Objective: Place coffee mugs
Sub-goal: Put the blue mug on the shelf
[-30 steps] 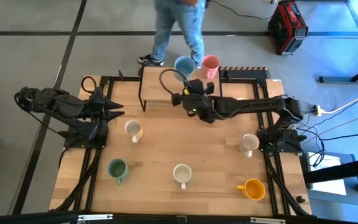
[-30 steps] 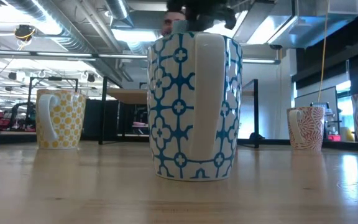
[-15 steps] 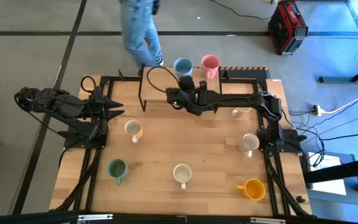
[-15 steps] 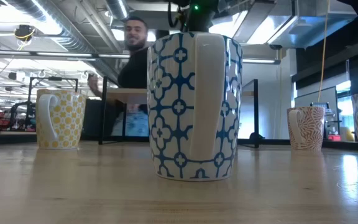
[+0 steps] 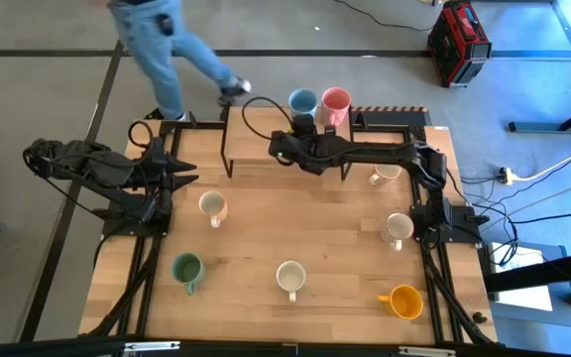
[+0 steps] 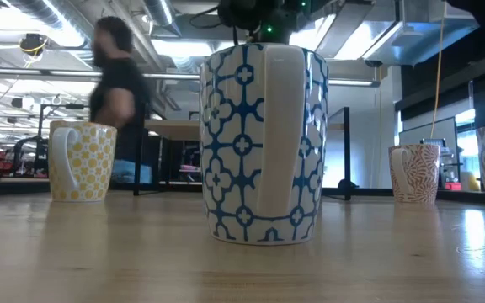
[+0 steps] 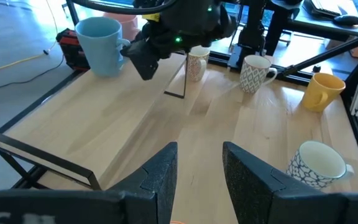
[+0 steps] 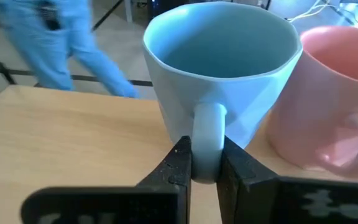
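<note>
Behind the wooden table (image 5: 295, 238) a person in jeans (image 5: 162, 45) walks across the grey floor, well clear of the arms. Your work is at the far edge, on the raised shelf, where the blue mug (image 8: 219, 87) stands with the pink mug (image 8: 331, 112) touching or almost touching its side.

The right gripper (image 8: 202, 165) has its two fingers pressed tight on the blue mug's handle, one on each side of the loop; the mug's body sits just beyond the fingertips, upright, mouth up. From above you see the same: the right arm stretched across to the blue mug (image 5: 301, 102).

Treat the mug as stiff, glazed and probably slippery, heavy for its size, and breakable if it tips or knocks its pink neighbour. The handle is the sensible place to hold, but with the weight hanging off to one side the mug may swing or rotate in the pinch, so set it down slowly and straight.

The left gripper (image 7: 196, 171) waits over the left side of the table, fingers parted with nothing between them. Six other mugs, such as the orange mug (image 5: 402, 301) and the green mug (image 5: 186, 269), stand spread over the tabletop.
</note>
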Controlling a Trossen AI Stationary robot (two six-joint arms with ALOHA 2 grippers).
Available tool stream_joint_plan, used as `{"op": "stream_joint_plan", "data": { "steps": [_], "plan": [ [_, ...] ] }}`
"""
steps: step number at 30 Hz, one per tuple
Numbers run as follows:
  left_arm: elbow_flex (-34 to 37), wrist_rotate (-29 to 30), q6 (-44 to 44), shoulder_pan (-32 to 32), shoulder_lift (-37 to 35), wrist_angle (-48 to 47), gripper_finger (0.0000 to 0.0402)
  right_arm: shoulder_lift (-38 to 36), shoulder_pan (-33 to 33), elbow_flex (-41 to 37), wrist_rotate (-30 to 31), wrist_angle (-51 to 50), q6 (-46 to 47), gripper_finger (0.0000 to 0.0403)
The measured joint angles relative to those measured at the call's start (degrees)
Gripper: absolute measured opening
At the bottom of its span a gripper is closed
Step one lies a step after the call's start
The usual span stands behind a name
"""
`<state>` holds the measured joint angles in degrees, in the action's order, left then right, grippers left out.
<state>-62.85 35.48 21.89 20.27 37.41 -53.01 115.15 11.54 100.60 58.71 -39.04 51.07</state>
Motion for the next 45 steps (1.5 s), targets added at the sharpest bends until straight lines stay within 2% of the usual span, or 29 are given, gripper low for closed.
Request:
{"op": "stream_joint_plan", "data": {
  "steps": [6,22,45],
  "plan": [
    [0.0,0.1,0.0,0.0,0.0,0.0,0.0123,0.0,1.1,0.0,-1.9,-0.1,1.1,0.0025],
    [0.0,0.4,0.0,0.0,0.0,0.0,0.0123,0.9,1.6,0.0,-1.9,-1.2,4.2,0.0030],
    [0.0,0.4,0.0,0.0,0.0,0.0,0.0123,1.1,1.6,0.0,-1.0,-1.6,5.4,0.0103]
  ]
}}
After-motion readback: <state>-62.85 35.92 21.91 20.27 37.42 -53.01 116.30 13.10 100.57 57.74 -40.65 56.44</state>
